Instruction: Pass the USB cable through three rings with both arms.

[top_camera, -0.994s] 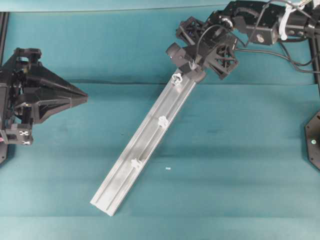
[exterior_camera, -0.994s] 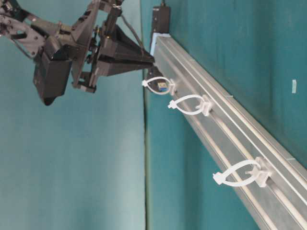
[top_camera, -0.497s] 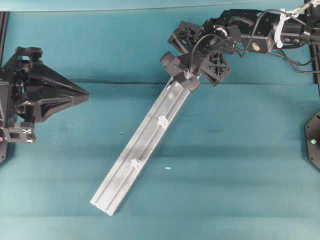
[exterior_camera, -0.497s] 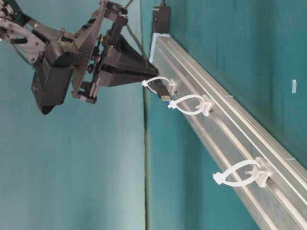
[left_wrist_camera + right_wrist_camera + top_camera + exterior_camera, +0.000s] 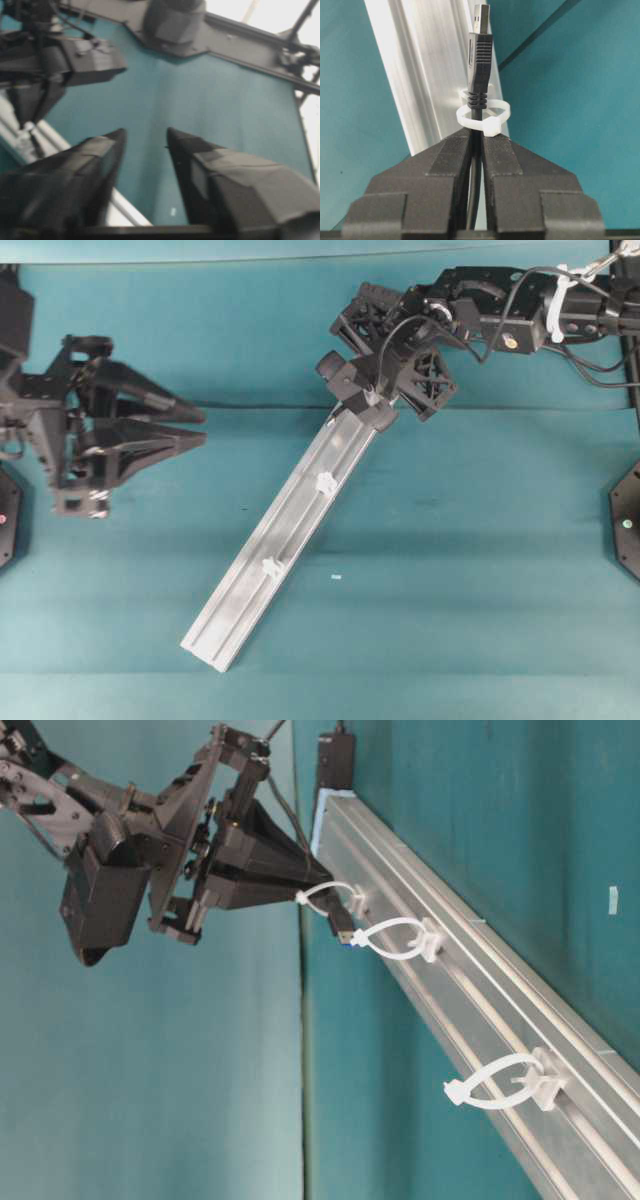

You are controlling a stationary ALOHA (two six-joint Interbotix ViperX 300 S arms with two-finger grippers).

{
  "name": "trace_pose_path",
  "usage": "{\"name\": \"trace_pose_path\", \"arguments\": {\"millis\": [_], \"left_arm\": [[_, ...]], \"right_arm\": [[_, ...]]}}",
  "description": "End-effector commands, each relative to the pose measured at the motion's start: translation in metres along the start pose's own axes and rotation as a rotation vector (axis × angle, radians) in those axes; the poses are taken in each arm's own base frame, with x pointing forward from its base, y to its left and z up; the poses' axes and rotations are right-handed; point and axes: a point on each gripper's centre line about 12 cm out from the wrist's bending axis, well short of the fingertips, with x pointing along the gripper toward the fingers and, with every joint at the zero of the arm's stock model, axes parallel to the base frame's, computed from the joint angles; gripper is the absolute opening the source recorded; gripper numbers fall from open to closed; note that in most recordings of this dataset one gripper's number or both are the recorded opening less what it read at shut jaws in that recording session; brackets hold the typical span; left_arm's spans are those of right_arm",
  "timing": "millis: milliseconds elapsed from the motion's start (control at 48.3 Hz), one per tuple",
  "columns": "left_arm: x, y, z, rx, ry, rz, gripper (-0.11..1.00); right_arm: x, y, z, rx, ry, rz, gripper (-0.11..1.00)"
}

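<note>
Right end effector [image 5: 476, 145]: I see its jaws closed on the USB cable [image 5: 479, 60], gripping just behind the plug.
USB cable: the plug sits through the first ring [image 5: 481, 116] at the rail's far end; in the table-level view its metal tip reaches the mouth of the second ring [image 5: 398, 938].
Third ring [image 5: 497, 1084]: farther down the rail [image 5: 275, 555], well apart from the plug.
Left end effector [image 5: 193, 425]: I see its jaws parted, holding nothing, above the tabletop [image 5: 480, 570], well apart from the rail.
</note>
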Motion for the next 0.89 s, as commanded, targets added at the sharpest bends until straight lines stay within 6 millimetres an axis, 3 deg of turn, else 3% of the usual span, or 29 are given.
{"name": "trace_pose_path", "arguments": {"millis": [0, 124, 269, 414, 869], "left_arm": [[0.016, 0.011, -0.002, -0.021, 0.012, 0.037, 0.61], [0.034, 0.035, -0.022, -0.074, 0.082, 0.116, 0.83], [0.051, 0.066, -0.066, -0.099, 0.214, 0.207, 0.95], [0.075, 0.078, -0.092, -0.106, 0.263, 0.227, 0.96], [0.139, 0.108, -0.132, -0.111, 0.316, 0.262, 0.96]], "right_arm": [[0.000, -0.001, 0.003, -0.010, -0.006, -0.006, 0.07], [0.000, -0.001, 0.003, -0.010, -0.006, -0.004, 0.07], [0.000, -0.001, 0.003, -0.009, -0.006, -0.006, 0.07], [0.000, -0.002, 0.002, -0.008, -0.006, -0.008, 0.07], [0.000, -0.002, 0.003, -0.009, -0.006, -0.007, 0.07]]}}
